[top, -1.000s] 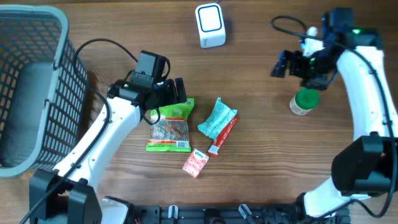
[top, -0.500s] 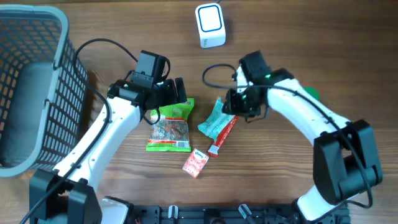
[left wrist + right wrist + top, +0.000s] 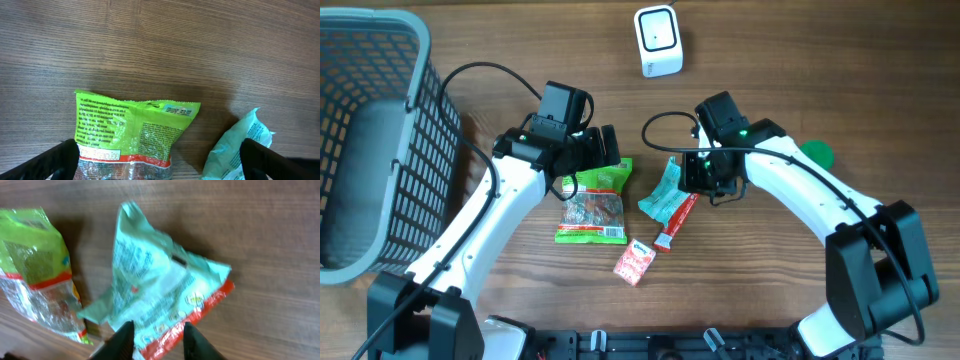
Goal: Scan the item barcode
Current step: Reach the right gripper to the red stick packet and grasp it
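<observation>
Hovers above soft, light, crinkly teal pouch (image 3: 160, 275) beside red stick pack with right claw (image 3: 158, 327); not yet gripped.

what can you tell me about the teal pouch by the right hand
The teal pouch is a crinkled, slightly puffed plastic pack with small print, lying flat on the wooden table. It sits beside the green snack bag, with one edge against a red stick pack. The right hand hovers above that edge, fingers not yet around it.
</observation>
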